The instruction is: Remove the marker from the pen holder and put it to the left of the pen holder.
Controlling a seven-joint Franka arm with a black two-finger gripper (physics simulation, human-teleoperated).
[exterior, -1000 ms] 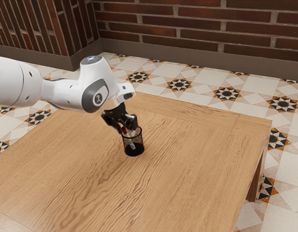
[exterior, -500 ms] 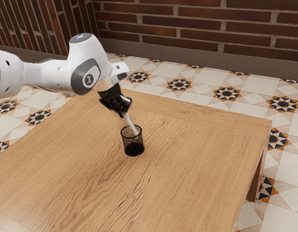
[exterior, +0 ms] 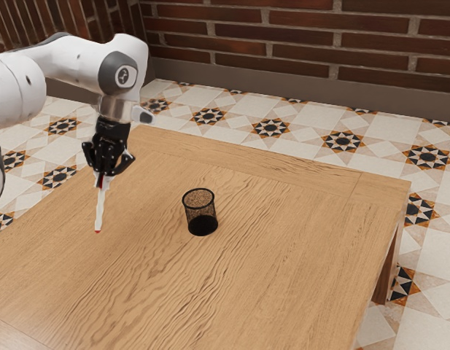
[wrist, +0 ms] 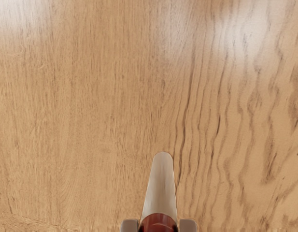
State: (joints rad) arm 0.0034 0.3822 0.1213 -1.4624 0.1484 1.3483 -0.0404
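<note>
Well outside the pen holder (exterior: pixel 202 223), clamping the near-upright marker (exterior: pixel 100 208) between both fingers (wrist: pixel 188 225), seemingly above open tabletop (exterior: pixel 283 255)

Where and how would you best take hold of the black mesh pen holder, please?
Probably by the rim of the pen holder, from above, one finger inside and one outside: it stands upright, its top open and its wall thin. My gripper would first have to release the marker.
</note>
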